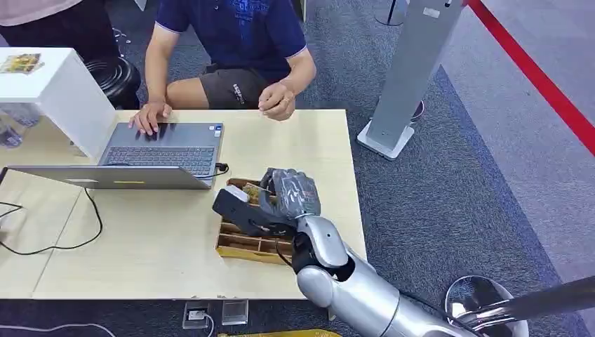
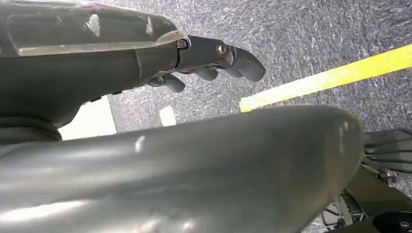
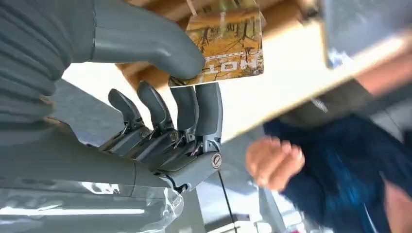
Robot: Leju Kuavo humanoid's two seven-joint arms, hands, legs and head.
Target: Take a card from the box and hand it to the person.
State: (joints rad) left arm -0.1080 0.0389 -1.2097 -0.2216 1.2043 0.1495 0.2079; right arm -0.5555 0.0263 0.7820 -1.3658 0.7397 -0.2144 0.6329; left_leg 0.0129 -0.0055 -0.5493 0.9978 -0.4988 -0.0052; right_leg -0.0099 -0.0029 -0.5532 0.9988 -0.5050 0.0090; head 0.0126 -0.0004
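I had the right hand (image 1: pixel 284 200) over the compartmented wooden box (image 1: pixel 242 246) near the pale table's (image 1: pixel 140 246) front edge, thumb and fingers pinching a brown printed card (image 3: pixel 228 46). The left hand (image 2: pixel 214 60) hung by the floor, its fingers curled on nothing. I judged the pick done; next I needed to lift clear and reach forward toward the seated person's raised hand (image 1: pixel 278 100).

Colours: grey hand, tan box, pale bench

Right hand (image 1: pixel 291 196) grey with darker fingers; card (image 3: pixel 228 46) orange-brown tree print; box (image 1: pixel 245 242) tan; bench (image 1: pixel 154 239) pale wood; laptop (image 1: pixel 158 154) grey; person's shirt (image 1: pixel 231 28) navy; floor stripe (image 1: pixel 533 77) yellow.
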